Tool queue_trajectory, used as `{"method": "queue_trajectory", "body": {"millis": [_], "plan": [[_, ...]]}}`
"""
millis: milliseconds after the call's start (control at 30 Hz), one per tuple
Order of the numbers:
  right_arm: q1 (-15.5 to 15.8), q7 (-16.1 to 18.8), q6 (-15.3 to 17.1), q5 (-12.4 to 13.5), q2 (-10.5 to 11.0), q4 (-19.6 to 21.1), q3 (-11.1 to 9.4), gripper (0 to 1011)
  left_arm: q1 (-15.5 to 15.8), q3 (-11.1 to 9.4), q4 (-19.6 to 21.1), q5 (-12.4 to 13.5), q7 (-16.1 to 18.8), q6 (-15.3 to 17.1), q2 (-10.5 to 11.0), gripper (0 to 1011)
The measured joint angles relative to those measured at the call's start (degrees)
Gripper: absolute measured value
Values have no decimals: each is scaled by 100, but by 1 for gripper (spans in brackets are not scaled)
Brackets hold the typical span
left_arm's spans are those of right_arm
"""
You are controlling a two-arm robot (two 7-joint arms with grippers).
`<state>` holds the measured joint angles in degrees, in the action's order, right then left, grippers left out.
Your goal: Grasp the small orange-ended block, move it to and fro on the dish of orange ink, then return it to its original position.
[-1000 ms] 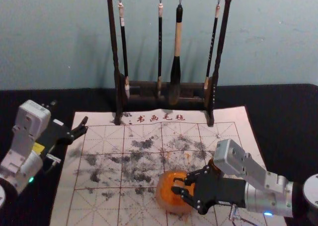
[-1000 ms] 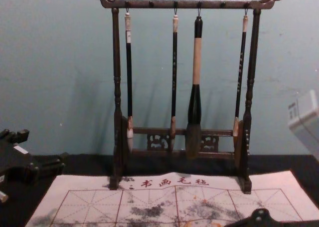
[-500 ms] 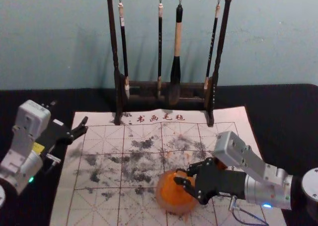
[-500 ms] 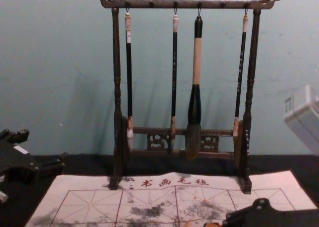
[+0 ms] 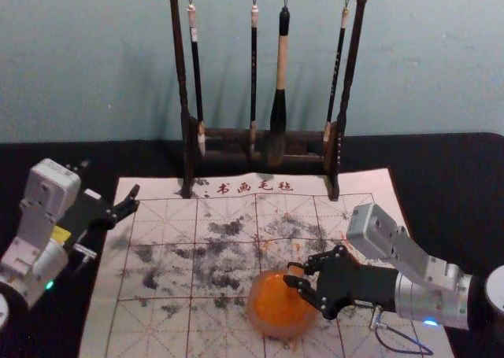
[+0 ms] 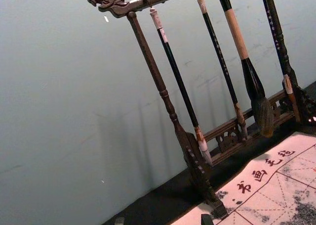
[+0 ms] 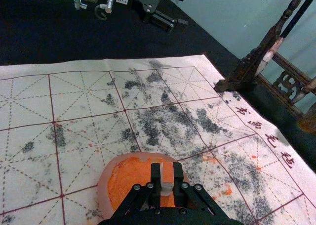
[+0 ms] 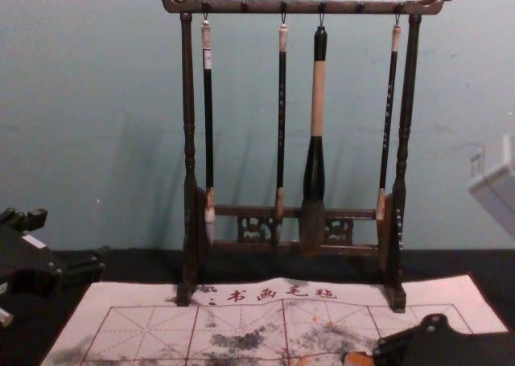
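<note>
Over the upper right part of the orange ink dish [image 5: 272,315], my right gripper [image 5: 293,275] reaches in from the right in the head view. In the right wrist view my right gripper [image 7: 167,180] is closed on the small block [image 7: 168,172], whose upper face is orange and lower part pale. Behind the block lies the ink dish [image 7: 123,178]; whether they touch I cannot tell. The left gripper [image 5: 130,201] stays parked at the mat's upper left corner, its fingers apart.
A dark wooden rack [image 5: 260,136] with several hanging brushes stands at the mat's far edge. The white gridded mat [image 5: 157,256] has black smudges and some orange specks. Black cloth [image 5: 457,208] surrounds it.
Compared with the earlier head views, my right gripper has shifted a little right and away from the robot across the dish, carrying the block. The left arm has kept its place.
</note>
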<state>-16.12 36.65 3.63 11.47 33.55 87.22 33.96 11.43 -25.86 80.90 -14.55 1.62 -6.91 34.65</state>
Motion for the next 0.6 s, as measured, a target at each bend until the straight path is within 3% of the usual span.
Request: {"method": "queue_trajectory", "body": {"millis": [333, 600], "plan": [[264, 78, 24, 120, 262, 376, -78, 99, 0, 0, 0, 0, 0, 0, 0, 1001], [324, 151, 15, 129, 325, 484, -29, 98, 0, 0, 0, 0, 0, 0, 0, 1001]]}}
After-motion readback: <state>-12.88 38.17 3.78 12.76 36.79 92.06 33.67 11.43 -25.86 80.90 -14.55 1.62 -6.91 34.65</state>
